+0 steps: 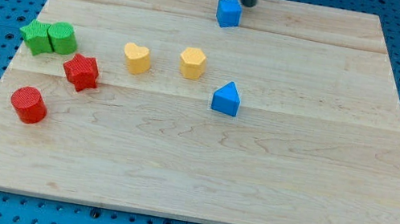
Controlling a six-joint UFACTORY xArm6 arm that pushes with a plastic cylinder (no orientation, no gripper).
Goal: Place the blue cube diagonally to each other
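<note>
Blue cube (229,12) sits near the top centre of the frame, close to the far edge of the wooden table (296,169). My tip (247,3) stands just above and to the right of it in the picture, very close; whether it touches the cube's upper right corner I cannot tell, the rod end is dark, and the rod's upper part is cropped by the frame top. That placement reads as a setup for a push down and to the left, which would shift the cube along a slant relative to the other blue piece.

Blue triangular block (226,98) lies well below the cube, near the middle of the frame and slightly right of it, so the two blue pieces are now almost stacked in one column, not diagonal. Task looks not yet done.

No pincer on this arm: just a plain rod, so nothing opens, closes or holds; it only pushes.

Other blocks, all apart from the blue ones: yellow heart (136,58) and yellow hexagon-like block (192,62) at centre left, green star-like block (34,36) touching green rounded block (61,38) at far left, red star (81,72) below them, red cylinder (28,104) at lower left.
</note>
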